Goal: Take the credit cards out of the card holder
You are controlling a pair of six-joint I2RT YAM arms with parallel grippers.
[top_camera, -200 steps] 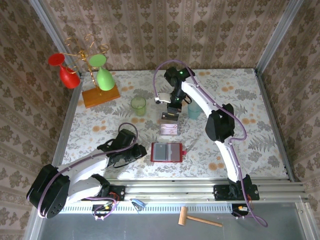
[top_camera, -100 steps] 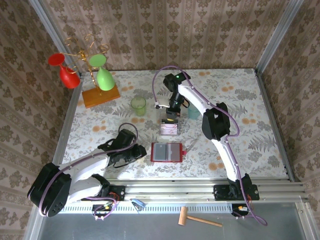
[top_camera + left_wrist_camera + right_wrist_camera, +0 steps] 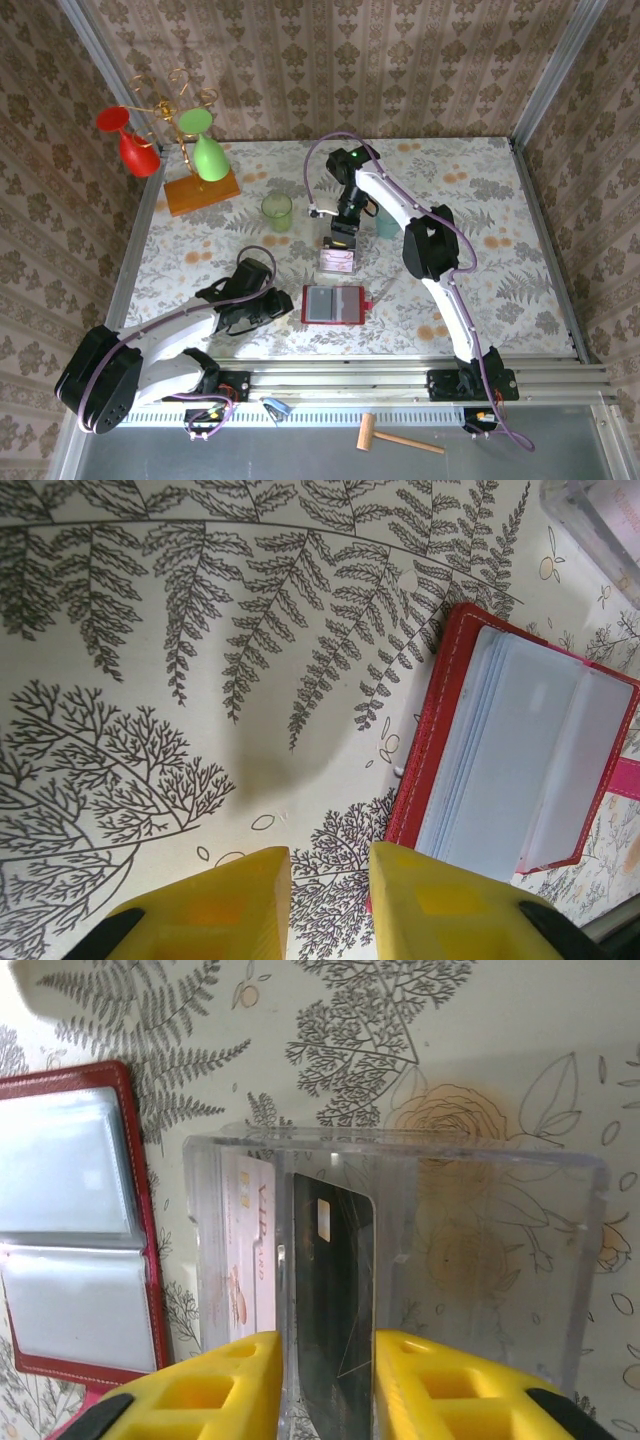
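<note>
Your table [image 3: 480,200], under its fern-and-flower cloth, carries everything. On it the card holder [image 3: 500,760] lies open and flat, with its greyish clear pockets facing up. From the left wrist you see it just beyond the left gripper [image 3: 330,865] and off to one side. That gripper's yellow jaws stand a little apart over bare cloth with nothing between them. The overhead view adds what that camera cannot: the holder lies to the right of your left gripper and nearer to you than the right one.

The right gripper [image 3: 327,1340] hangs over a clear box [image 3: 500,1250] that sits just beside the holder. Overhead the box's contents are a pale blur, but the right wrist view lets you read them. The dark card [image 3: 333,1290] lies directly between the spread jaws with its chip showing. The pale pink-white card [image 3: 250,1240] lies beside it, just outside one jaw. A thin sliver of gap runs along one edge of the dark card, so the jaws seem not to clamp it, though glare on the plastic makes that hard to judge.
</note>
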